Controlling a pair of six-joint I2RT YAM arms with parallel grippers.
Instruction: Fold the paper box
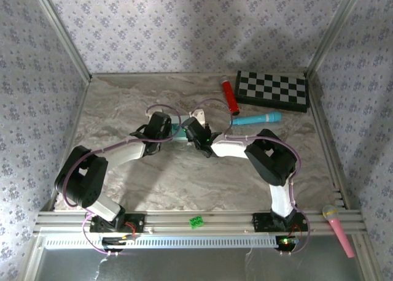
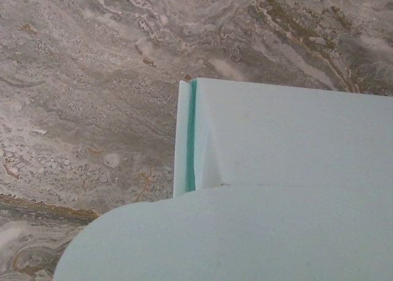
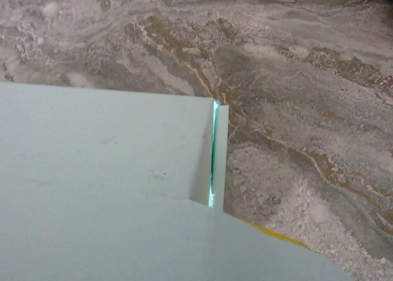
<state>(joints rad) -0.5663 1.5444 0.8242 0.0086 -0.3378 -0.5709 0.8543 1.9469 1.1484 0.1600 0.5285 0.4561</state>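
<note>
Flowered wallpaper closes in a marbled desk; the paper box point(image 1: 179, 131) lies near its middle, a little toward the far edge, between your two arms and well apart from the checkerboard point(image 1: 272, 89) in the far right corner. The left gripper point(image 1: 172, 130) has its jaws pressed together; whether they pinch the card you cannot tell; the right gripper point(image 1: 188, 132) meets the box from the other side, and its jaws' state cannot be told either. Both wrist views look along a flat mint panel with a doubled end wall standing at each side; a rounded flap point(image 2: 233, 238) lies nearest the left lens. This looks like the stage of squaring the walls; so work both ends evenly; press along the creases, not across them; the card is thin and will likely buckle if you squeeze or twist it.
</note>
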